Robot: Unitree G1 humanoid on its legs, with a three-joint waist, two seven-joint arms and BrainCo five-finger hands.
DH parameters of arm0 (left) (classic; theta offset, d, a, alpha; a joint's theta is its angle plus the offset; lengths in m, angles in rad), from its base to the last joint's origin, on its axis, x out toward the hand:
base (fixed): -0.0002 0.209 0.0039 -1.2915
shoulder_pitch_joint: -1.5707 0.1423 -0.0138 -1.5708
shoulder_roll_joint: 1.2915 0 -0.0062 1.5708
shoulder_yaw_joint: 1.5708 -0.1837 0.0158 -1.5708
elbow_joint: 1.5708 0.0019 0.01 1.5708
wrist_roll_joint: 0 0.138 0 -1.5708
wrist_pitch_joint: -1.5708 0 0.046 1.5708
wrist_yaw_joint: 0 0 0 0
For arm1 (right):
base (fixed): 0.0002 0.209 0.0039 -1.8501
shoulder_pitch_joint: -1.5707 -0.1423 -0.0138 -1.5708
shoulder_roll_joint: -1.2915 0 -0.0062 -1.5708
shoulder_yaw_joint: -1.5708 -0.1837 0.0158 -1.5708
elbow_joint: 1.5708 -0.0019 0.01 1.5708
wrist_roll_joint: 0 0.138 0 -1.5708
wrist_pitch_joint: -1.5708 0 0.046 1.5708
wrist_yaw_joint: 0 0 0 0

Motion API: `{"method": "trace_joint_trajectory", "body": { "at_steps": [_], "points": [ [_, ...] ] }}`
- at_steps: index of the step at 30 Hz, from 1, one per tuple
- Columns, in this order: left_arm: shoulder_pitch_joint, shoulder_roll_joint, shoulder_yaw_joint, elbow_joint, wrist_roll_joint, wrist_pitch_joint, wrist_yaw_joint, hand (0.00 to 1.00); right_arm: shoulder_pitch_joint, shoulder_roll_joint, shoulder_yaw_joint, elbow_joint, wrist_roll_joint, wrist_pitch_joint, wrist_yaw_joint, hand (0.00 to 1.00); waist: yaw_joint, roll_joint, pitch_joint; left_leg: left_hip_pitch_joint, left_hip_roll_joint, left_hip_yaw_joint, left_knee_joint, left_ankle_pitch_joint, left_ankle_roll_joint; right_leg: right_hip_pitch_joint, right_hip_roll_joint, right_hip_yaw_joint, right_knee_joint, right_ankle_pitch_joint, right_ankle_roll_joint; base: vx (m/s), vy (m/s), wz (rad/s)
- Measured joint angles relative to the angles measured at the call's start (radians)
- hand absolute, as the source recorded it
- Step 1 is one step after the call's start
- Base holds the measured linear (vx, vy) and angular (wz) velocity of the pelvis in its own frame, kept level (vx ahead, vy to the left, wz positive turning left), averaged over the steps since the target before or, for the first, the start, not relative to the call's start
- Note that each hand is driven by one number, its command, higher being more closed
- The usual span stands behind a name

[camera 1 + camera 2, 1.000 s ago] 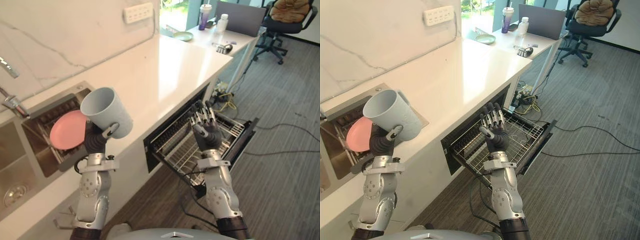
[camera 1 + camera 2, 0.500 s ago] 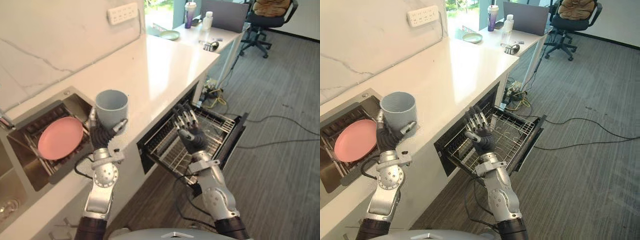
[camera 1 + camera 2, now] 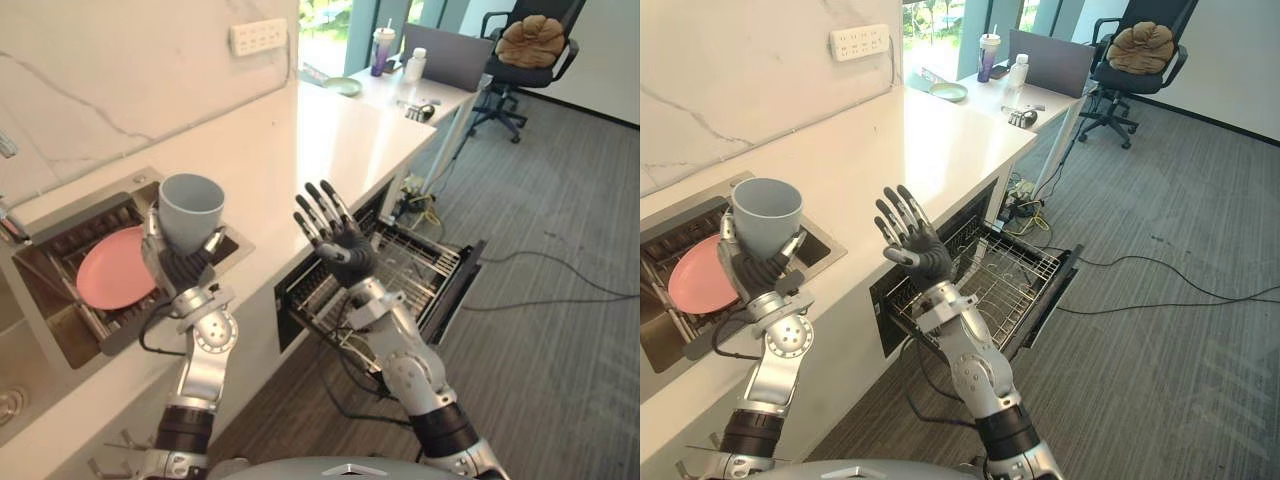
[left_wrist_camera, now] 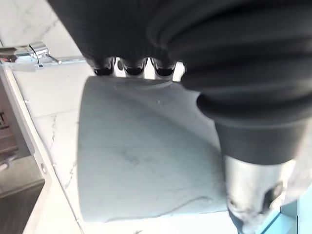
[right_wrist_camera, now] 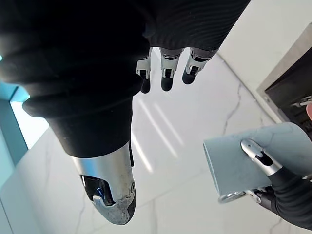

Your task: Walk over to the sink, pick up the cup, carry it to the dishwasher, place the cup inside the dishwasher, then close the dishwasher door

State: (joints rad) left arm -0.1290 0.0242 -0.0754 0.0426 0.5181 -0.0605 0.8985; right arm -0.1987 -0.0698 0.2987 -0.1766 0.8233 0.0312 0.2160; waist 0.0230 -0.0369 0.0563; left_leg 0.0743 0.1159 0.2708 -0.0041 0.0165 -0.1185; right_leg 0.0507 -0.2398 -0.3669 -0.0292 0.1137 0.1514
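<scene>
As we stand alongside it, counter (image 3: pixel 330 130): long and white, with the sink let into it on our left and the dishwasher below its front edge on our right. We judge the carry to be the step in hand.
Dishwasher (image 3: pixel 455 285): open under the counter with its wire rack (image 3: pixel 1000 280) drawn out. The rack looks bare to us. It lies low and to our right, well apart from the cup.
Sink (image 3: pixel 45 300): just behind and below our left hand, so we take the pick-up as done.
Pink plate (image 3: pixel 112 268): lying in the sink. It is no part of our job.
Right hand (image 3: pixel 345 245): empty, with fingers spread and palm lifted above the counter's front edge, over the near end of the rack.
Left hand (image 3: pixel 180 270): fingers and thumb wrapped round the cup's lower body.
Cup (image 3: pixel 190 210): pale blue-grey, held upright with its mouth up, above the sink's near rim.
Next move, as we judge it: bring the right hand across to the cup and close it round the cup. Then loosen the left hand's grip before we set the cup into the rack. The door comes last.
</scene>
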Motion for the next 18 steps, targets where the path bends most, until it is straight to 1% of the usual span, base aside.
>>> {"method": "trace_joint_trajectory", "body": {
  "at_steps": [2, 4, 8, 9, 11, 13, 14, 15, 18],
  "points": [
    [-0.01, -0.012, -0.014, 0.019, 0.022, 0.004, 0.013, 1.0, -0.021, 0.0, 0.013, 0.0, 0.006, 0.018, -0.026, 0.0, -0.004, 0.004, -0.002, 0.016, 0.004, 0.001, -0.044, 0.028, -0.005, 0.0, 0.01, -0.005, -0.006, -0.001, -0.002, -0.05, -0.035, 0.01],
    [-0.011, -0.015, -0.022, 0.019, 0.049, 0.006, 0.021, 1.0, -0.022, 0.0, 0.017, 0.0, 0.005, 0.024, -0.049, 0.0, -0.005, 0.004, -0.002, 0.021, 0.004, -0.002, -0.069, 0.045, -0.006, 0.0, 0.013, -0.016, -0.008, -0.001, -0.002, -0.03, -0.007, 0.12],
    [-0.01, -0.015, -0.058, 0.019, 0.059, 0.018, 0.039, 1.0, -0.046, 0.003, 0.068, 0.04, 0.006, 0.041, -0.116, 0.0, -0.001, 0.005, -0.002, 0.016, 0.004, -0.023, -0.074, 0.056, -0.005, 0.008, 0.014, -0.035, -0.011, -0.002, -0.003, -0.02, 0.001, 0.14],
    [-0.011, -0.015, -0.087, 0.019, 0.076, 0.026, 0.048, 1.0, -0.053, 0.003, 0.089, 0.054, 0.005, 0.043, -0.144, 0.0, 0.004, 0.005, -0.002, 0.015, 0.004, -0.026, -0.074, 0.058, -0.004, 0.013, 0.014, -0.043, -0.011, -0.002, -0.003, -0.01, 0.005, 0.11],
    [-0.011, -0.015, -0.106, 0.019, 0.081, 0.037, 0.054, 1.0, -0.053, 0.005, 0.096, 0.061, -0.001, 0.042, -0.16, 0.0, 0.005, 0.005, -0.003, 0.016, 0.004, -0.03, -0.074, 0.06, -0.003, 0.02, 0.014, -0.051, -0.014, -0.002, -0.003, -0.01, 0.004, 0.1],
    [-0.011, -0.015, -0.13, 0.017, 0.097, 0.081, 0.06, 1.0, -0.062, 0.016, 0.101, 0.079, -0.04, 0.04, -0.182, 0.0, 0.005, 0.006, -0.006, 0.015, 0.004, -0.031, -0.074, 0.063, -0.003, 0.02, 0.014, -0.052, -0.014, -0.002, -0.003, -0.01, 0.003, 0.02],
    [-0.011, -0.015, -0.132, 0.017, 0.096, 0.092, 0.063, 1.0, -0.063, 0.017, 0.103, 0.079, -0.044, 0.04, -0.185, 0.0, 0.005, 0.006, -0.006, 0.015, 0.004, -0.031, -0.074, 0.063, -0.003, 0.02, 0.014, -0.052, -0.014, -0.002, -0.003, -0.03, 0.008, -0.01],
    [-0.011, -0.016, -0.134, 0.017, 0.097, 0.106, 0.084, 1.0, -0.071, 0.019, 0.109, 0.079, -0.043, 0.04, -0.207, 0.0, 0.001, 0.006, -0.006, 0.016, 0.004, -0.032, -0.074, 0.065, -0.003, 0.02, 0.014, -0.052, -0.014, -0.001, -0.004, -0.03, 0.006, -0.01],
    [-0.011, -0.016, -0.144, 0.017, 0.119, 0.107, 0.107, 1.0, -0.089, 0.02, 0.125, 0.079, -0.044, 0.04, -0.236, 0.0, 0.0, 0.007, -0.006, 0.016, 0.004, -0.033, -0.074, 0.068, -0.002, 0.02, 0.014, -0.053, -0.014, 0.0, -0.005, -0.03, 0.004, 0.0]
  ]
}}
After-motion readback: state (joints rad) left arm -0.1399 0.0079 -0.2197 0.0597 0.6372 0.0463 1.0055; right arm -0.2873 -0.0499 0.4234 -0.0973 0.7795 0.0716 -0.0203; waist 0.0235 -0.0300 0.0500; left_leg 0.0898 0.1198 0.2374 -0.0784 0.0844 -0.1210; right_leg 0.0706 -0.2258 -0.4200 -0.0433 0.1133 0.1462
